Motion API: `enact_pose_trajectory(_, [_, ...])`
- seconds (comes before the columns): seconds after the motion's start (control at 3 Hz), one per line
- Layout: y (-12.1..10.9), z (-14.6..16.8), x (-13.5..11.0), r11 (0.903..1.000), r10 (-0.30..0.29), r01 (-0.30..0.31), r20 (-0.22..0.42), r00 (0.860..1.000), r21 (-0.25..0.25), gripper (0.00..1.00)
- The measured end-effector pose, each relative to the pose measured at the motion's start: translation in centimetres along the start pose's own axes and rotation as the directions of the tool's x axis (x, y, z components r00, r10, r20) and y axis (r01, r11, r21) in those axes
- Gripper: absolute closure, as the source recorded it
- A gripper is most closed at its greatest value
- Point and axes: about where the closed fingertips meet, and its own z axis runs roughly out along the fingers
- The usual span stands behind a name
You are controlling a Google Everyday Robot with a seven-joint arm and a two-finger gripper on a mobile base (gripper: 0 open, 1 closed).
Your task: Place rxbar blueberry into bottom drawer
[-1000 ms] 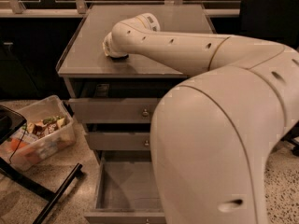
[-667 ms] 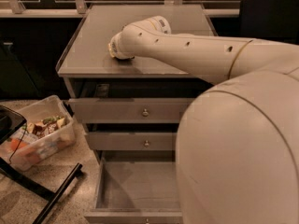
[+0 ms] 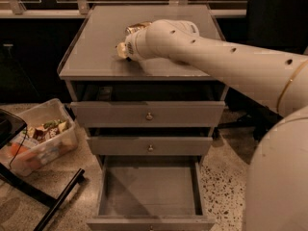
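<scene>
Arm [image 3: 226,57] comes in from the right and runs across the top of the grey cabinet [image 3: 91,57], w/ its wrist end low over the left-centre of the top. Gripper [image 3: 123,50] is at that far end, close to the surface and mostly hidden behind the wrist housing. Spread, pressed together or pinching sth: can't tell.

Rxbar blueberry doesn't show. The wrist covers the patch of cabinet top around the gripper, so the bar's position, heading & long axis can't be read.

A tan-and-gold can [image 3: 137,28] pokes out just behind the wrist, right against it. Only part is visible; that part looks tilted, long axis approx left–right.

Bottom drawer [image 3: 150,191] is pulled out toward the camera, open side up. Its plain grey floor and side walls show, and its front panel sits at the lower edge of the view. Its wider axis runs left–right.

Above it are the middle drawer [image 3: 120,146] & the top drawer [image 3: 110,113], each w/ a small round knob at centre. Both are far less extended than the bottom one.

On the speckled floor [image 3: 231,177] left of the cabinet stands a clear plastic bin [image 3: 67,143] w/ mixed items. A black stand leg [image 3: 57,203] lies just in front of it.
</scene>
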Motion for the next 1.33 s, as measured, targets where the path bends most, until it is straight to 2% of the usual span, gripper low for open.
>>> enact_pose_trajectory(0.33, [0.9, -2.0, 0.1, 0.9941, 0.013, -0.012, 0.009, 1.0, -0.108, 1.0])
enact_pose_trajectory(0.67, [3.1, -4.0, 0.9, 0.9688, -0.022, 0.022, 0.001, 1.0, -0.247, 1.0])
enact_pose_trajectory(1.0, [5.5, -6.9, 2.5, 0.9271, -0.105, 0.1, 0.008, 0.994, -0.361, 1.0])
enact_pose_trajectory(1.33, [6.0, -7.1, 2.7, 0.9173, -0.141, 0.137, 0.016, 0.99, -0.374, 1.0])
